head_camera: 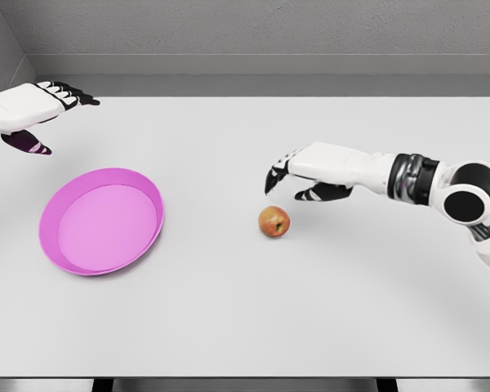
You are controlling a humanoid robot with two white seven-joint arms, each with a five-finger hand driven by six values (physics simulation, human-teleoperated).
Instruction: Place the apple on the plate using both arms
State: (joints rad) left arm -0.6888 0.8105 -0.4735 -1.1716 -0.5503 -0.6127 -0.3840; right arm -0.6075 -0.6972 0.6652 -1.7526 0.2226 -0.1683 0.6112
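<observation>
The right hand (298, 175) is hovering over the table (310, 310) with its fingers (274, 178) loosely spread and drooping, gripping nothing. The apple (273, 221) is lying just below and slightly left of those fingertips in the head view, nearer the robot than the hand, and apart from it. It is sitting on the bare table, well right of the plate (100, 221). The right hand is much the nearer of the two; the left hand (45, 110) is hanging at the far left, beyond the plate, fingers extended and empty. Being round, the apple is offering no long axis to line up with, so the reach is probably turning only on bringing the palm down and towards the robot. The apple is small, reddish with yellow patches, looking upright.
</observation>
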